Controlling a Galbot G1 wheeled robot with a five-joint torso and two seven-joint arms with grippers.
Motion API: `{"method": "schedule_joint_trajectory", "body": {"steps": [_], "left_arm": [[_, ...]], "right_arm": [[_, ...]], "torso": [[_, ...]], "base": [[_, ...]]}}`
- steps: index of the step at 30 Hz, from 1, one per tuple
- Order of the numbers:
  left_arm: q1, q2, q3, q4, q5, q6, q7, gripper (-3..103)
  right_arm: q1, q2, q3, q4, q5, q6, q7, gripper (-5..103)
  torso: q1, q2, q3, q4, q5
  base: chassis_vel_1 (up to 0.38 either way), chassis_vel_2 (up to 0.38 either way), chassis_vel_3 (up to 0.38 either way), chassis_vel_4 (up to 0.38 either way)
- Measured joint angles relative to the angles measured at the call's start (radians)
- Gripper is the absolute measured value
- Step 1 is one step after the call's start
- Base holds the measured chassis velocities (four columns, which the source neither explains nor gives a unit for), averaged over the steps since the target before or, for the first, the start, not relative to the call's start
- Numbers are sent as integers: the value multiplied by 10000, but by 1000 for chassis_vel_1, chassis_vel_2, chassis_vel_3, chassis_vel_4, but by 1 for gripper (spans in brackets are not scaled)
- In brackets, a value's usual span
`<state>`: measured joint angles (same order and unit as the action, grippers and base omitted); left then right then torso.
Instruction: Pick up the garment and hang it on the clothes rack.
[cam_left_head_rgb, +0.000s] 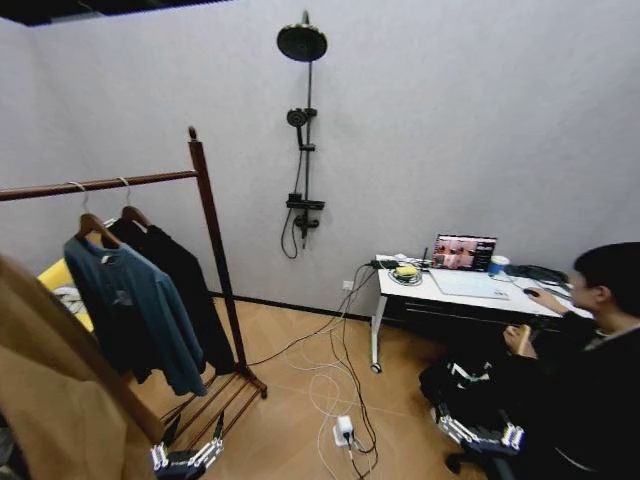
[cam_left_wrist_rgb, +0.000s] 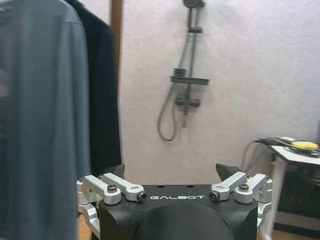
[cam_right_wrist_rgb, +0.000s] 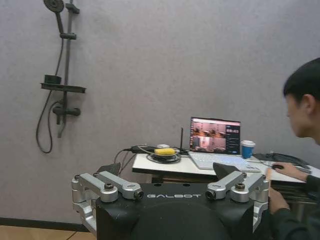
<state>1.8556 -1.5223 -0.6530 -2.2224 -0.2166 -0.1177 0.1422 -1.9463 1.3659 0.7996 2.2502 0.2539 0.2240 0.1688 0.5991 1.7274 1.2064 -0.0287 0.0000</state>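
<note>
One garment (cam_left_head_rgb: 185, 290) (rack-hung (cam_left_head_rgb: 215, 255))

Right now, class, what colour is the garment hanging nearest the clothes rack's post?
Plain black. The garment shows best in the head view, beside the teal-blue shirt.

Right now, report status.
Left gripper and right gripper open, low. Garment on clothes rack beside teal shirt. Nothing blocking.

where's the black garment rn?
Head view, robot's left: the black garment already hangs on the clothes rack bar, between the teal shirt and the rack's right post. Left pincer sits low in front, empty.
</note>
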Motion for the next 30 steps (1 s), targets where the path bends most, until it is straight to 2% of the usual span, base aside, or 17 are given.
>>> {"method": "schedule_joint_trajectory", "body": {"steps": [16, 30], "left_arm": [[0, 0, 0, 0, 0, 0, 0, 100], [0, 0, 0, 0, 0, 1, 0, 100]], "right_arm": [[-1, 0, 0, 0, 0, 0, 0, 100], [1, 0, 0, 0, 1, 0, 0, 100]], "torso": [[0, 0, 0, -3, 0], [0, -1, 0, 2, 0]], "base": [[-121, -123, -118, -121], [-18, -29, -26, -22]]}}
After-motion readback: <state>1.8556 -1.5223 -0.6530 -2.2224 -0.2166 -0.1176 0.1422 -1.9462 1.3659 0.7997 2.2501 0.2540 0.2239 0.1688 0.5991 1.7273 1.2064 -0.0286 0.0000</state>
